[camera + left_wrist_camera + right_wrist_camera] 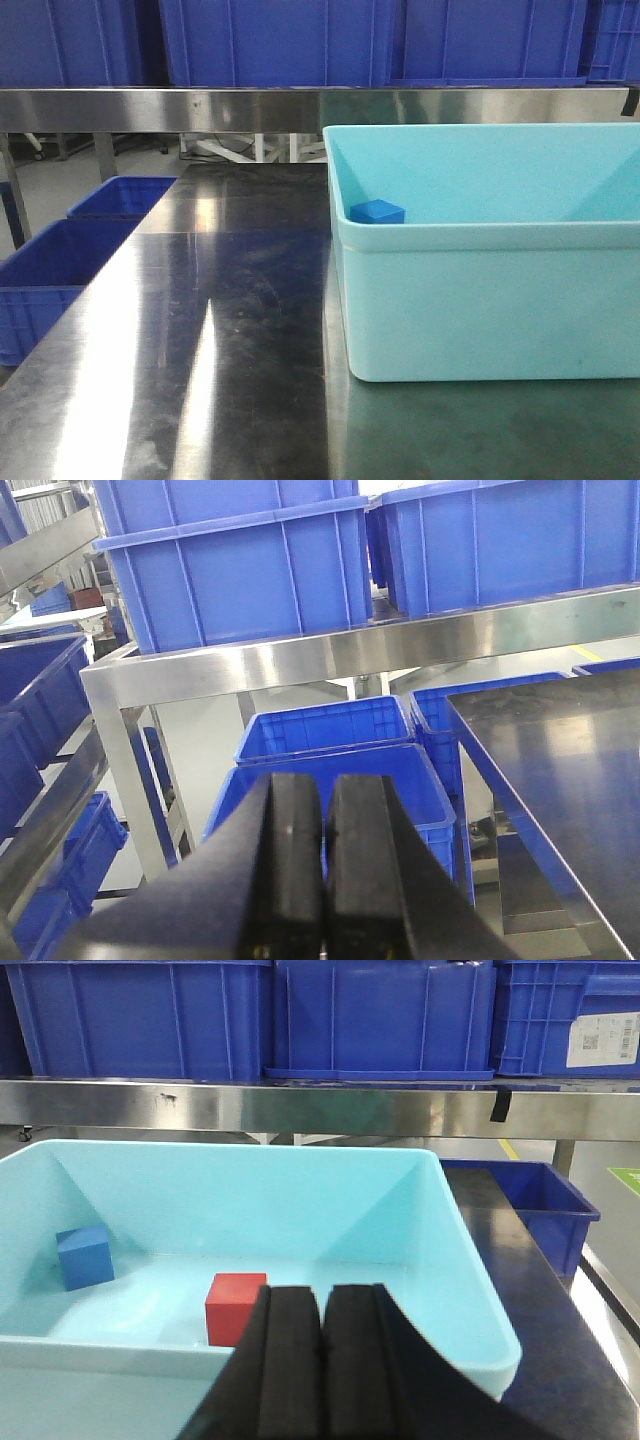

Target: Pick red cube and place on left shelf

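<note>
Grippers first: your right gripper [322, 1360] is clenched, its two black pads pressed flat together with nothing between them. It hangs over the near rim of the light blue tub [478, 1290] and touches nothing.

Your left gripper [322, 880] is clenched and empty as well. It sits off the left edge of the steel surface [560, 770], above the open blue crates on the floor [330, 735].

You'll find the red cube [236, 1308] on the tub's floor, close to the near wall and just left of the right gripper's pads in the right wrist view. It sits flat and nothing holds it. The blue cube [85, 1257] lies in the same tub, further left and a little farther back, well apart from the red one.

From the front view you only get the blue cube's top over the rim, near the tub's left wall. The red cube is hidden behind the tub's near wall there. The tub stands on the right part of the surface.

The left shelf [250, 665] shows in the left wrist view as a stainless rail carrying large dark blue crates [240, 570]. It stands far from the left gripper and higher than the surface.
</note>
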